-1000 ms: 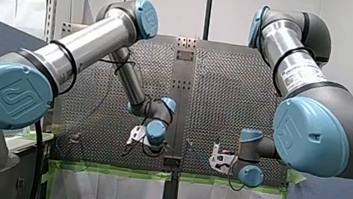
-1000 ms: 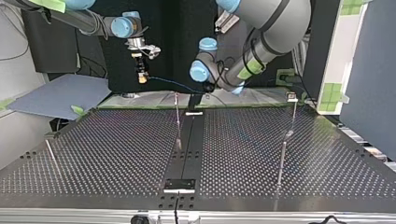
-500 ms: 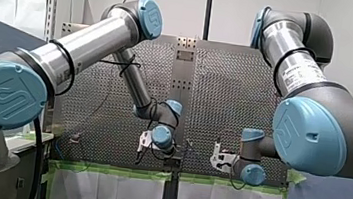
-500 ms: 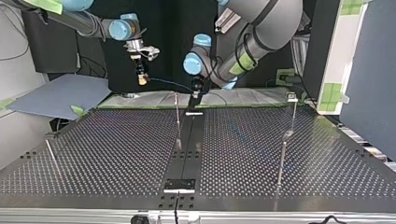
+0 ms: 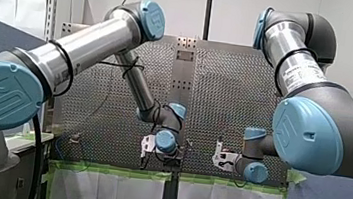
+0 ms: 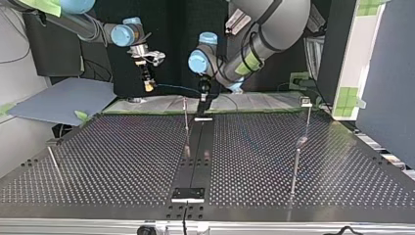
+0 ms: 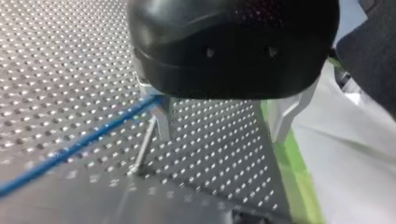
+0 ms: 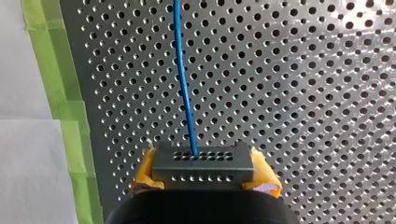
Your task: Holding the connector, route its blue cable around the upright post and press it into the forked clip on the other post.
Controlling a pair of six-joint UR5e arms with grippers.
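My right gripper (image 8: 203,179) has its yellow pads (image 8: 145,173) shut on a dark grey connector (image 8: 203,161). The blue cable (image 8: 184,79) leaves the connector and runs ahead over the perforated plate. In the top view my right gripper (image 6: 148,87) hangs at the back left, and the cable (image 6: 176,88) stretches right to my left gripper (image 6: 202,104). In the left wrist view my left gripper (image 7: 219,133) is open. The cable (image 7: 84,142) runs up to one finger (image 7: 161,122), with a thin upright post (image 7: 144,147) just below it.
In the top view, the near post (image 6: 185,122) stands by the centre strip (image 6: 195,161). Two more posts (image 6: 295,166) (image 6: 307,115) stand at the right and a short rod (image 6: 52,160) at the left. Green tape (image 8: 60,93) marks the plate's edge.
My left arm has swung toward the top view's left and down, bringing its gripper to the cable beside the centre post. My right gripper has barely shifted and keeps the connector.
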